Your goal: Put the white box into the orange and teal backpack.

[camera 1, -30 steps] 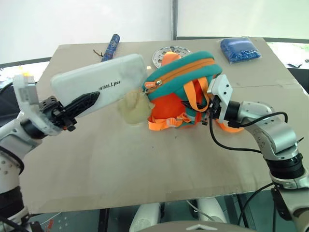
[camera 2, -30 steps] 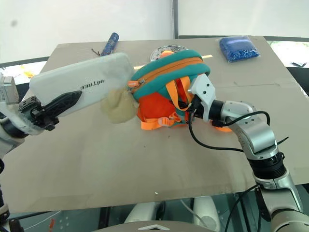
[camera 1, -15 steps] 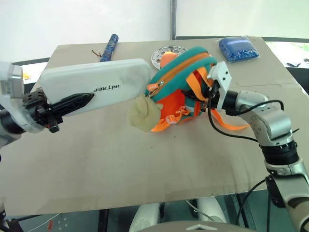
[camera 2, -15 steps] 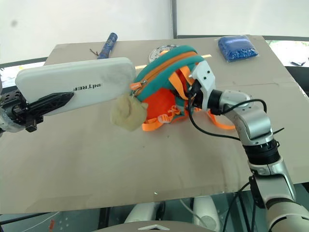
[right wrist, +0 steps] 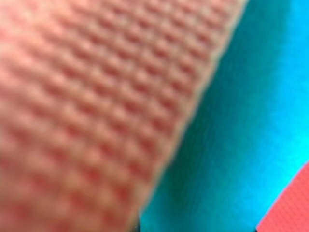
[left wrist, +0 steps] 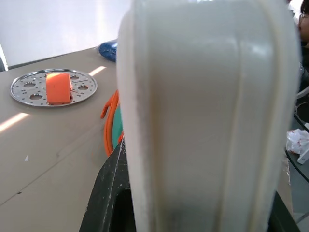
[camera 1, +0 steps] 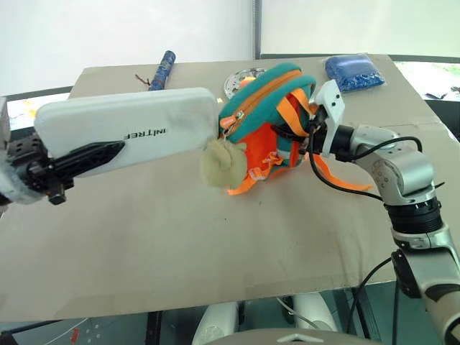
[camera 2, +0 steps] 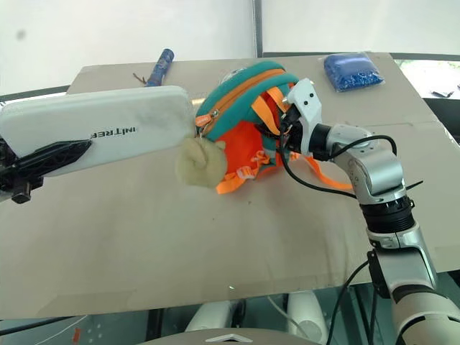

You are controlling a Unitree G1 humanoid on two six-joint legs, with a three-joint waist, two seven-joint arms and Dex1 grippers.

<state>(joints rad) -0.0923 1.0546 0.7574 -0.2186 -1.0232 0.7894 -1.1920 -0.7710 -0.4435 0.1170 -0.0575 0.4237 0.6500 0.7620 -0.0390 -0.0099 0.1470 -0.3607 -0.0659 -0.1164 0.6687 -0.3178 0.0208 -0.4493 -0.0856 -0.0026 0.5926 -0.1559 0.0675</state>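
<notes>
1. Left gripper (camera 1: 83, 156) clamps the white box (camera 1: 129, 131) by one end, held off the table (camera 1: 215, 237).
2. Box's long axis points right, toward the backpack (camera 1: 269, 118) just beyond its free end.
3. Right gripper (camera 1: 305, 136), pinched on orange straps, lifts the backpack.
4. Box hard, smooth; backpack soft fabric.

Probably a lab or test room: bare cardboard-topped table (camera 1: 215, 244) on metal legs, plain white walls (camera 1: 108, 29), cabling underneath.

Right claw (camera 1: 305, 136) has tipped the backpack (camera 1: 266, 126) more upright.
</notes>
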